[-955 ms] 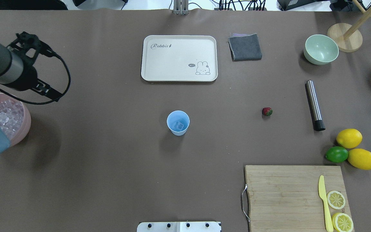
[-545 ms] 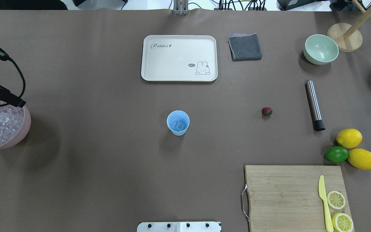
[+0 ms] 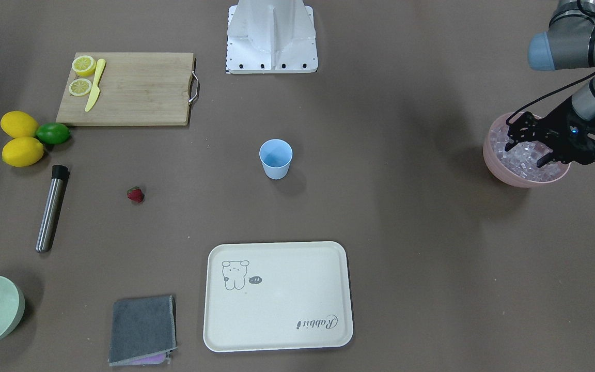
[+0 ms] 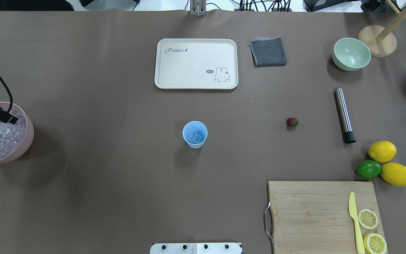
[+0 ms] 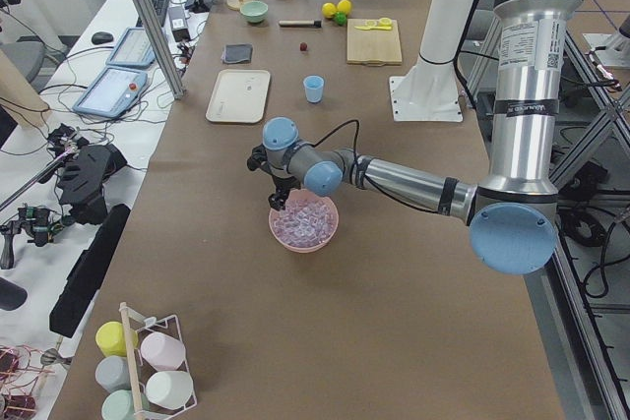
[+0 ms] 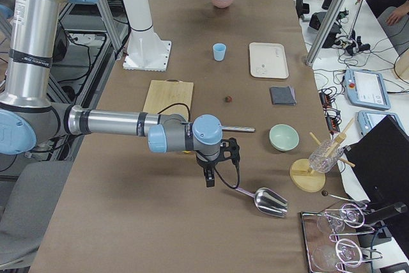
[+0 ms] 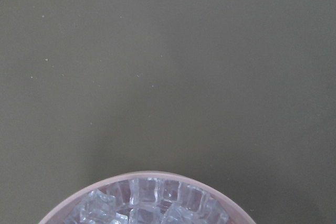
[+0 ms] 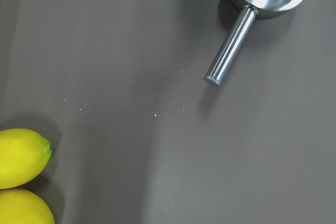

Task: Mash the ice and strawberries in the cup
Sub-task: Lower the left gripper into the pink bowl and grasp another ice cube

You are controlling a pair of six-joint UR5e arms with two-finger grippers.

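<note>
Left gripper [image 3: 530,145] has moved leftward over pink ice bowl.

arms [image 5: 522,76]: silver tubes | joints [image 5: 280,132]: blue caps | left pincer [image 3: 529,147]: black, cabled

I can read one word, "Rabbit", in script on the tray [image 4: 189,67], at its far-left corner. The lettering in the small dark bubble [image 4: 209,71] beside the drawn bunny [image 4: 221,74] is too small for me to read.
</note>
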